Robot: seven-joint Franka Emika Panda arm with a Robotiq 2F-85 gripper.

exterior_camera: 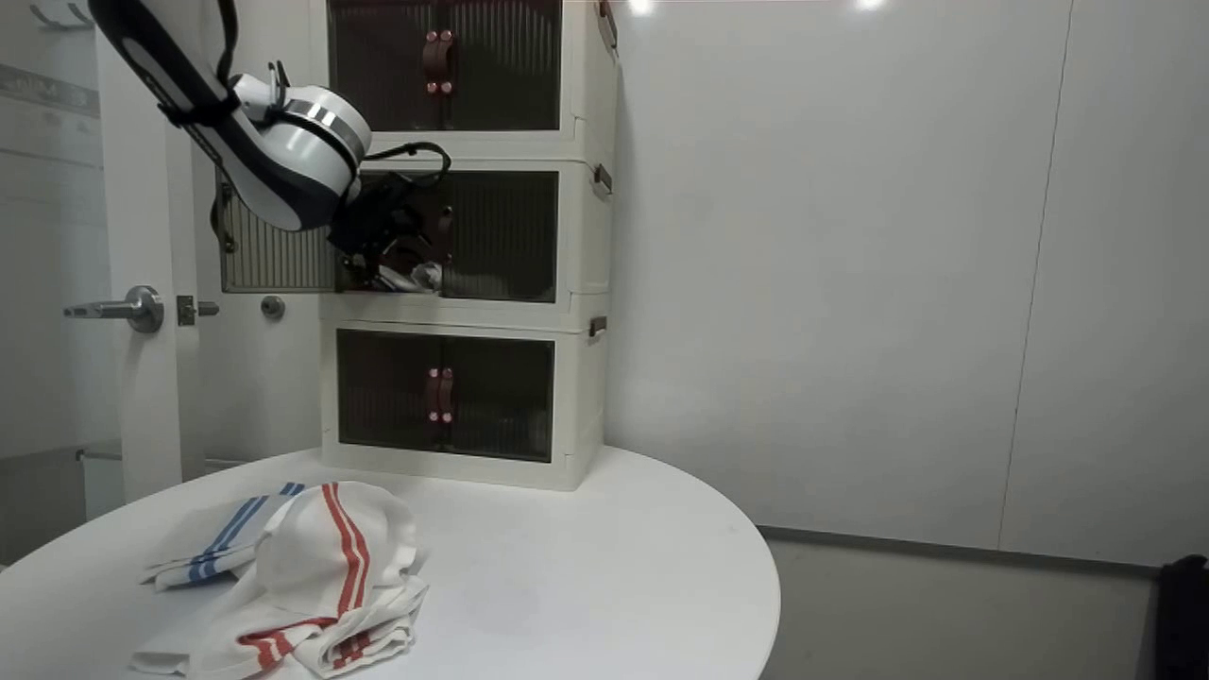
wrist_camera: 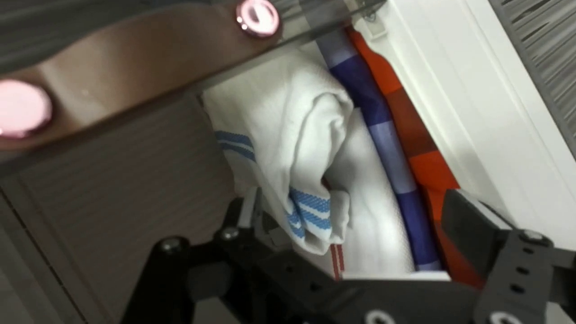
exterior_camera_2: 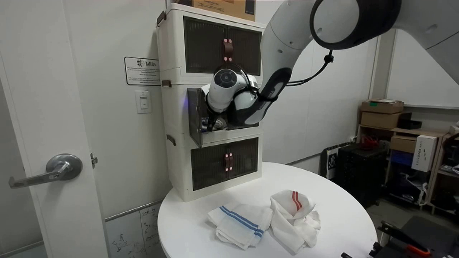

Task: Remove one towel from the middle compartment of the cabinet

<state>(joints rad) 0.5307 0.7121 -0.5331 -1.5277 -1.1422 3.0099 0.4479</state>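
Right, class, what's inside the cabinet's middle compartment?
A blue-striped white towel partly covers a red-striped white towel. Alongside are blue-checked cloth and orange cloth. The gripper and closed door obscure parts; anything more behind them cannot be made out.

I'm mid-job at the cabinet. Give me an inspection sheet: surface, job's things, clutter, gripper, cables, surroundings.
Surface: round white table, bearing the cabinet.
Job's things: middle compartment has an open door and a second door that looks shut; inside, a blue-striped white towel lies on top of a red-striped white cloth, a blue checked cloth and an orange checked cloth.
Clutter: on the table, a folded blue-striped tabletop towel, with a crumpled red-striped tabletop towel beside it.
Gripper: open, at the stacked cloths in the wrist view; contact cannot be told.
Cables: black cable bows down beside the arm; black loop near the gripper.
Surroundings: white room door, wall switch, cardboard boxes.
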